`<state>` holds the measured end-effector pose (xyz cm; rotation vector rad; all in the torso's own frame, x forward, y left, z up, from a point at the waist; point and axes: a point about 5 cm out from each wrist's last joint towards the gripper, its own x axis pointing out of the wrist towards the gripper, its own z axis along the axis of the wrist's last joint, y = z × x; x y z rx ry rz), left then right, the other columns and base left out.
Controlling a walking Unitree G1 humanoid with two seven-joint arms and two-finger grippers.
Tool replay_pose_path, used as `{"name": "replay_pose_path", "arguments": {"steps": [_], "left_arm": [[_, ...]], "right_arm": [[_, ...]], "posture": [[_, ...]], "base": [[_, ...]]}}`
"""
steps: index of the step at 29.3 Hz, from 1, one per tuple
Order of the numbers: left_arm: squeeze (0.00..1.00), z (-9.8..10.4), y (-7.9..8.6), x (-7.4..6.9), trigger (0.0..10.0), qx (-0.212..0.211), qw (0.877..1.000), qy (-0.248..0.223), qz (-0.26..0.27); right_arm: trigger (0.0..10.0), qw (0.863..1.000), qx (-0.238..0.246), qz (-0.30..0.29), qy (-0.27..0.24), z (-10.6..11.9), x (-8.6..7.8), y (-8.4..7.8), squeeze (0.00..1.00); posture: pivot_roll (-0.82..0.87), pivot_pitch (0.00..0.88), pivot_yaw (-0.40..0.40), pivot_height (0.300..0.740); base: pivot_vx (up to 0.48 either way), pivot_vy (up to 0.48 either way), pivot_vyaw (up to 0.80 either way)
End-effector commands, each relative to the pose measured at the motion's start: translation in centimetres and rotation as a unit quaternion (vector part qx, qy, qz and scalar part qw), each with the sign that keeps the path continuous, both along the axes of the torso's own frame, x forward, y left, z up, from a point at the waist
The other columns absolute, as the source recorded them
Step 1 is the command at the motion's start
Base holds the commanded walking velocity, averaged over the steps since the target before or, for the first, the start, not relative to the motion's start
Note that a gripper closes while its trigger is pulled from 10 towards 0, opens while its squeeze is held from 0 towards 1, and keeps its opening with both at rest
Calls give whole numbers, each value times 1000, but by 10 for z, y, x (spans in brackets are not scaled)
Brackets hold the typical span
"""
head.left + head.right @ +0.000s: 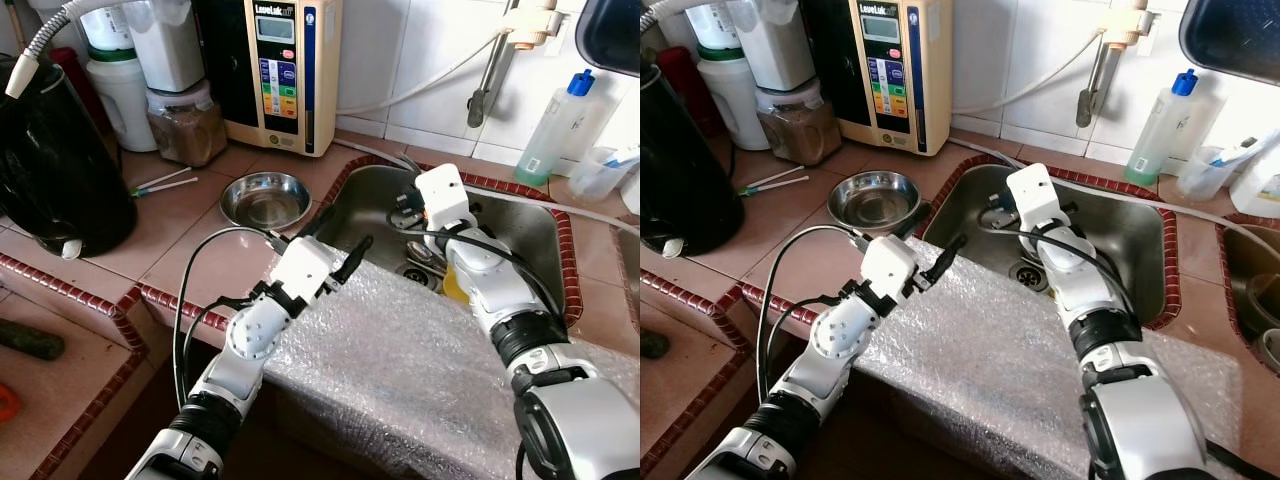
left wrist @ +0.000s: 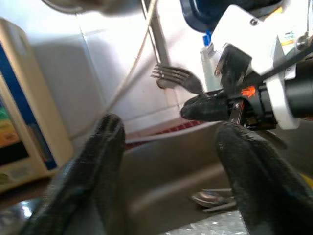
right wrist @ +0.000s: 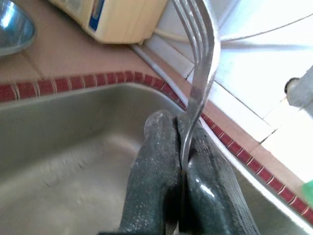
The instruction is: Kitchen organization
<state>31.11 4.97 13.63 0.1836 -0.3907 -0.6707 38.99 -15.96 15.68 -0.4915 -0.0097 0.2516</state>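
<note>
From the head views, the robot stands at a tiled surface (image 1: 190, 240) with a steel sink (image 1: 530, 235) set into it. The right end effector (image 2: 215, 105) reaches over the basin, its white wrist housing above the drain, while the left end effector (image 1: 345, 262) hovers at the sink's near edge above a sheet of bubble wrap (image 1: 400, 350) draped over the front of the surface. A small steel bowl (image 1: 265, 198) sits on the tiles just beside the sink's corner, and a water purifier (image 1: 280, 70) stands against the wall behind it. More cutlery (image 1: 420, 260) lies near the drain.

In the left wrist view, the left end effector's two fingers (image 2: 98, 161) stand wide apart with nothing between them, aimed across the basin at the right end effector, which carries a fork (image 2: 176, 78) with tines raised.

In the right wrist view, the right end effector (image 3: 178, 152) is pressed narrow on the fork (image 3: 198, 73), gripping its handle so the tines point up toward the wall tiles, above the sink's rim.

The step in hand appears to be lifting the fork out of the sink. The next move likely calls for either passing it to the waiting left end effector or carrying it to a resting place such as the bowl; a handover would need the handle brought squarely between the open fingers before the right lets go.
</note>
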Motion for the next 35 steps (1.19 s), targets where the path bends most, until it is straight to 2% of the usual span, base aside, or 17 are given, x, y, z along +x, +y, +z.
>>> {"name": "replay_pose_path", "arguments": {"steps": [1,2,3,5,10,11,13,14,16,17,18,19,20,35], "left_arm": [[1000,-2,1,0,10000,0,1000,17,-7],[1000,-3,-2,-3,10000,-9,999,35,-22],[1000,-3,-2,-3,10000,-14,999,41,-25],[1000,-3,-2,-3,10000,-17,998,46,-26],[1000,-5,-5,-5,10000,-12,997,69,-45],[1000,-5,-4,-5,10000,-12,997,69,-45],[1000,-5,-4,-5,10000,-11,997,69,-44],[1000,-5,-3,-5,10000,-9,996,72,-45],[1000,-5,-3,-5,10000,-8,996,77,-49],[1000,-5,-3,-5,10000,-8,995,80,-51],[1000,-9,-3,-5,10000,9,995,90,-48],[1000,-9,-3,-5,10000,9,995,90,-48],[1000,-11,-3,-5,10000,16,994,98,-49],[1000,-14,-1,-5,10000,27,993,111,-39]], "right_arm": [[0,1000,-25,-4,-8,3,2,-3,0],[0,997,-62,-36,10,-7,1,-14,0],[0,996,-78,-43,16,-11,0,-17,0],[0,995,-88,-46,20,-13,0,-18,0],[0,990,-86,-38,110,-44,-10,-22,0],[2941,989,-82,-38,118,-46,-11,-23,0],[2941,988,-81,-39,124,-48,-12,-23,0],[3412,987,-79,-44,131,-51,-13,-25,0],[3647,986,-74,-47,141,-53,-14,-26,0],[4431,986,-69,-49,145,-54,-15,-27,0],[9294,985,-57,-59,155,-57,-16,-29,8],[9294,985,-57,-59,155,-57,-16,-29,8],[10000,984,-52,-61,162,-59,-17,-30,1000],[10000,981,-1,-48,189,-66,-19,-22,1000]], "posture": [[11,0,-8,740],[19,0,-5,740],[19,0,-5,740],[19,0,-5,740],[25,0,6,740],[24,0,12,740],[24,0,12,740],[26,0,14,740],[26,0,14,740],[26,0,14,740],[29,0,14,740],[29,0,14,740],[29,0,14,740],[41,0,2,740]], "base": [[0,0,0],[0,0,0],[0,0,0],[0,0,0],[0,0,0],[0,0,0],[0,0,0],[0,0,0],[0,0,0],[0,0,0],[0,0,0],[0,0,0],[0,0,0],[0,0,0]]}}
